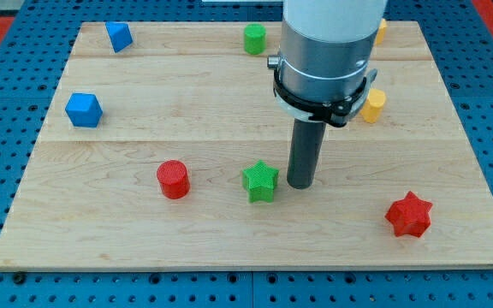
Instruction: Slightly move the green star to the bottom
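The green star (260, 180) lies on the wooden board (127, 239), a little below the board's middle. My tip (299, 184) rests on the board just to the right of the star, with a small gap between them. The dark rod rises from the tip into the grey arm body above.
A red cylinder (173, 180) stands left of the star. A red star (408, 215) lies at the lower right. A green cylinder (254, 38) sits at the top. Two blue blocks (84, 109) (119, 36) lie at the upper left. Two yellow blocks (372, 105) (381, 30) lie partly hidden behind the arm.
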